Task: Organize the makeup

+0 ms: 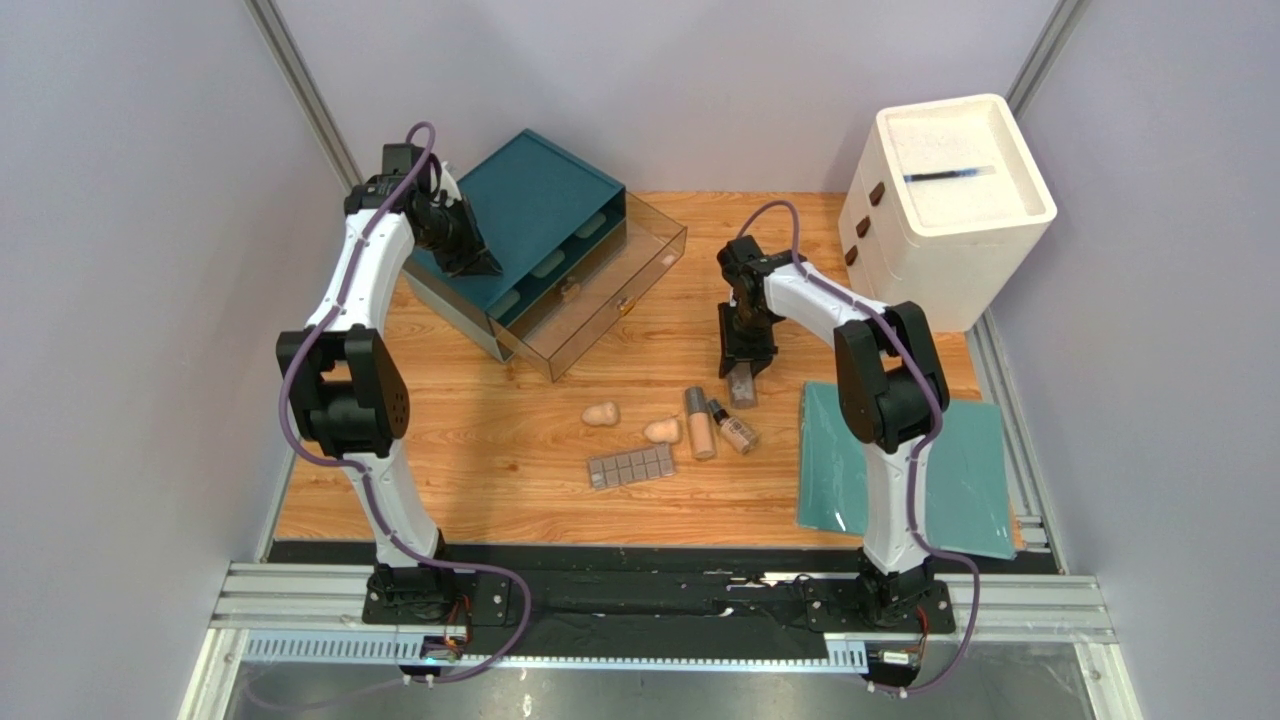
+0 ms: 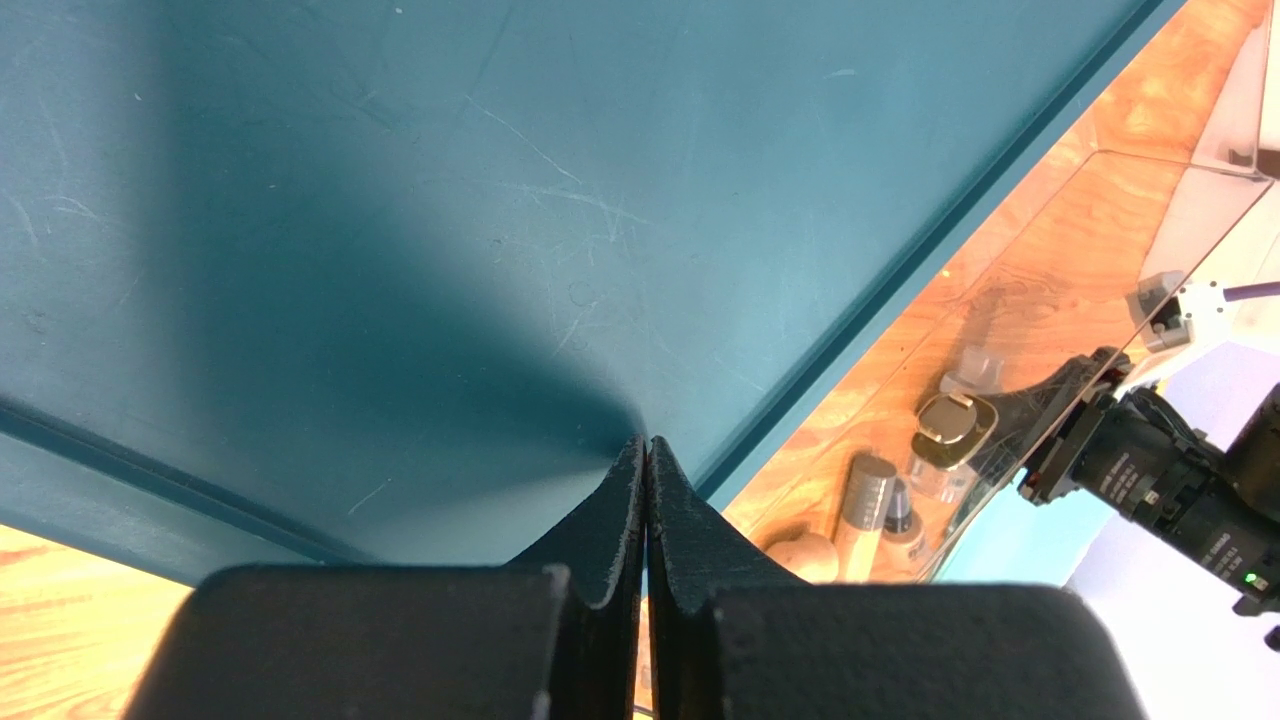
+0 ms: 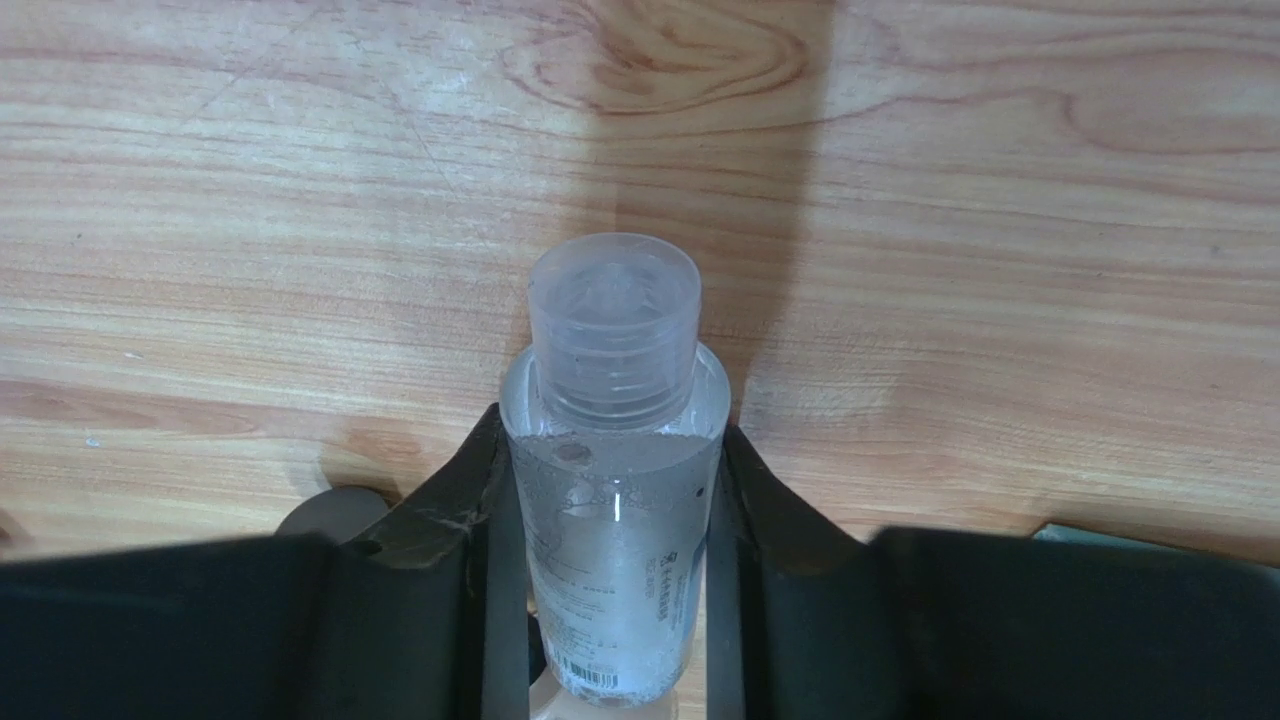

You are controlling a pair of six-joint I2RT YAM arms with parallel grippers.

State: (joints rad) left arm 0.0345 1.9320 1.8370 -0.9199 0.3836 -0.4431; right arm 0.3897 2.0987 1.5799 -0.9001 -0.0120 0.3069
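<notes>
My right gripper [image 1: 741,372] [image 3: 616,495] is shut on a small clear bottle [image 3: 616,450] of liquid with a see-through cap. The cap points toward the back of the wooden table just below. Two beige bottles [image 1: 699,423] [image 1: 735,432] lie side by side near the table's middle. Two peach sponges [image 1: 601,411] [image 1: 661,431] lie to their left. The grey-brown palette [image 1: 631,468] lies in front of them. My left gripper [image 1: 469,248] [image 2: 646,446] is shut and empty, its tips touching the top of the teal drawer box [image 1: 534,210] [image 2: 451,225].
A clear drawer [image 1: 601,300] stands pulled out of the teal box toward the table's middle. A flat teal mat [image 1: 962,465] lies at the front right, by my right arm. A white drawer unit [image 1: 947,188] stands at the back right.
</notes>
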